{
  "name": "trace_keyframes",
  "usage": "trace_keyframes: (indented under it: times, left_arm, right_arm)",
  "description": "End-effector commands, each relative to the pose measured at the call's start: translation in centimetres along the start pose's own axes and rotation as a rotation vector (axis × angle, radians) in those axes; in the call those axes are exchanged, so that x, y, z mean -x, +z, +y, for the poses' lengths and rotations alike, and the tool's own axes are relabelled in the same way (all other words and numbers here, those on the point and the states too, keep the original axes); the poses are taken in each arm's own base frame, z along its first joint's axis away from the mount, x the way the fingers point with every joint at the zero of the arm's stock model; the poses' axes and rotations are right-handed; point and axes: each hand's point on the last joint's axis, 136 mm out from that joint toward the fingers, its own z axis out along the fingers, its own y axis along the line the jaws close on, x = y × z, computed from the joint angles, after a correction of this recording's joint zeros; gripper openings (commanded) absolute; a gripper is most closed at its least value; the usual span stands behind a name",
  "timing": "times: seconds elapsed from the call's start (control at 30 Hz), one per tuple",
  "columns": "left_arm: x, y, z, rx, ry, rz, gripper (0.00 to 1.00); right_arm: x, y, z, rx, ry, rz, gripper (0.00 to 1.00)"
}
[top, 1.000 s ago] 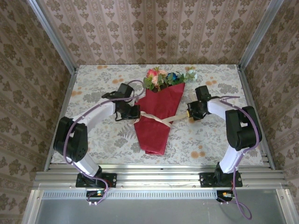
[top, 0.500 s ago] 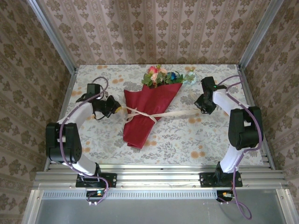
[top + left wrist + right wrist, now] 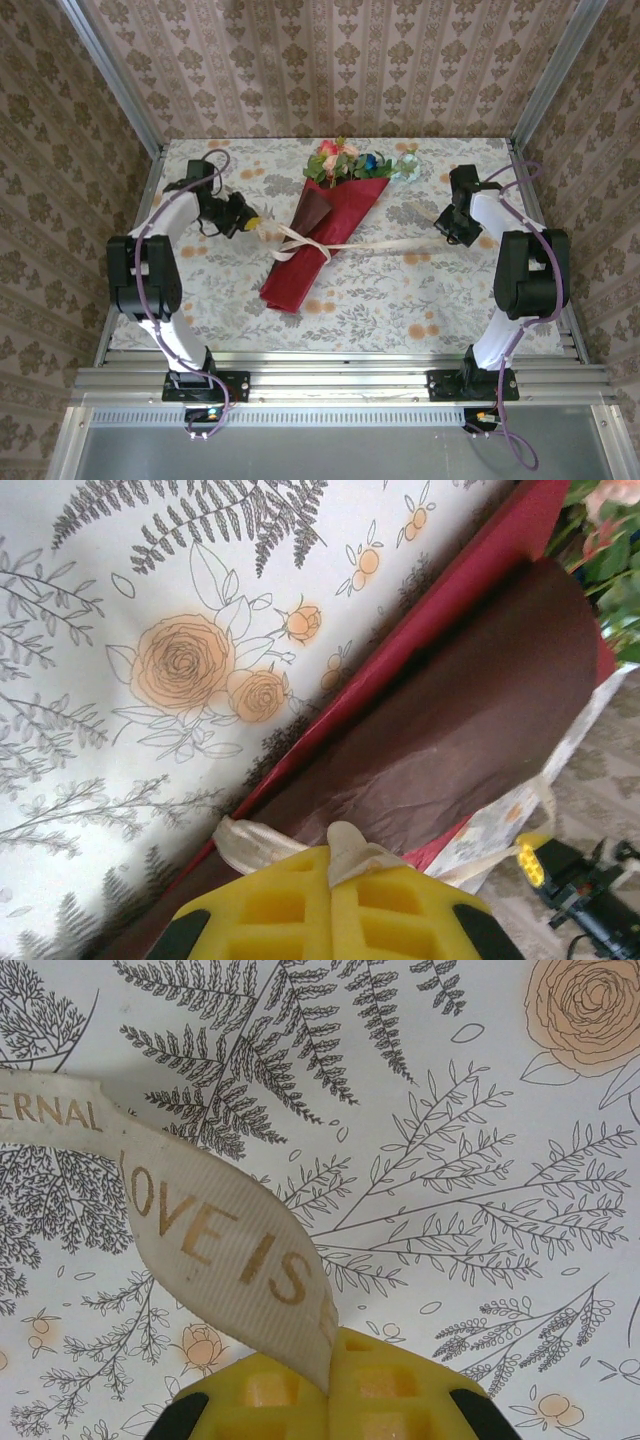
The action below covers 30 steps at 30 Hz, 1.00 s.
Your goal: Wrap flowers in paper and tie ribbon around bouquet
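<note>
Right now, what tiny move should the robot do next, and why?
Probably pull the ends slightly farther apart: the left hand and right hand each pinch a ribbon end, and the loop around the bouquet looks loose.

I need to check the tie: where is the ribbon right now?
In the top view the ribbon crosses mid-table, looped around the bouquet, one end pinched in the left gripper, the other in the right gripper.

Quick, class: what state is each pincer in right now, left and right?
Left pincer: closed, gripping one end of the ribbon.
Right pincer: closed, gripping the ribbon's other end.
</note>
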Motion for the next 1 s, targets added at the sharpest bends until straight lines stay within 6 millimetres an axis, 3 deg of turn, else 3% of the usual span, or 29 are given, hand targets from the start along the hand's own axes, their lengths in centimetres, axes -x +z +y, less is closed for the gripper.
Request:
trace_keyframes:
  times: [0.0,0.23,0.33,0.5,0.6,0.73,0.9,0.97]
  left_arm:
    - [-1.1,-1.3,1.0,0.187,0.121,0.071,0.00]
    - [-1.0,-4.4,1.6,0.771,0.568,0.046,0.00]
    - [-0.2,-5.7,0.2,0.990,0.747,-0.039,0.00]
    - [0.1,-6.3,-3.0,1.175,0.951,-0.176,0.01]
    - [0.1,-4.6,-2.0,1.098,0.888,-0.128,0.17]
    - [-0.1,-2.7,0.0,0.898,0.654,-0.032,0.32]
    - [-1.7,-2.8,-1.4,0.622,0.366,-0.078,0.55]
    - [-3.2,-2.0,-2.4,0.435,0.169,-0.079,0.60]
  right_arm:
    - [0.1,0.4,-0.7,-0.039,-0.011,0.011,0.00]
    - [0.4,0.7,-0.6,-0.058,-0.011,0.019,0.00]
    - [0.5,0.7,-0.7,-0.063,-0.008,0.014,0.00]
    - [0.4,0.9,-0.3,-0.047,-0.007,0.030,0.00]
    - [-0.1,1.4,0.3,-0.026,-0.006,0.067,0.00]
    - [-1.2,1.9,1.2,0.006,0.011,0.139,0.00]
    - [-1.9,1.5,1.6,0.031,0.029,0.157,0.00]
    - [-2.1,1.5,1.4,0.029,0.028,0.157,0.00]
